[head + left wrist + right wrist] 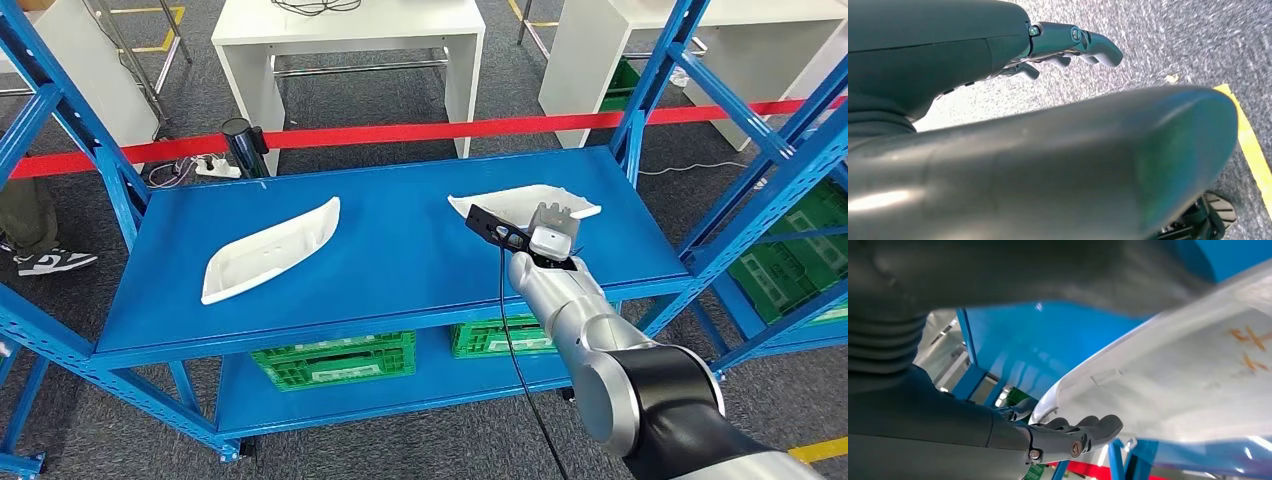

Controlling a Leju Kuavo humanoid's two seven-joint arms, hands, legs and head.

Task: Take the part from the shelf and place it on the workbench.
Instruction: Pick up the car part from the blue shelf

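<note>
White part (530, 202) lies on the top board of the blue shelf (400, 280), at the right side, and the right hand (553, 232) is reaching onto its near edge. In the right wrist view the dark fingers (1083, 432) are nearly straight, in front of the end of the white part (1188, 375), and the thick grey thumb lies over the top of it. The pictures do not make it sure that the hand is squeezing the part, so I cannot tell if it has hold of it. The part looks like it is lying on the board in the head view.

The silver right arm (590, 320) comes up from below and stretches forward over the front of the shelf. A black cable (512, 340) hangs along it.

A second white part (270, 250) lies on the same board, well apart to the left, with nothing touching it.

On the lower board sit two green crates (335, 360), side by side. What is in them cannot be seen. More green crates (790, 260) are in the blue rack to the right.

The left wrist view shows the left hand (1068, 47) hanging over grey carpet by a yellow floor line (1250, 145). Its fingers are a little bent and apart, holding nothing.

Behind the shelf run a red tape (420, 132) and white tables (350, 40).
</note>
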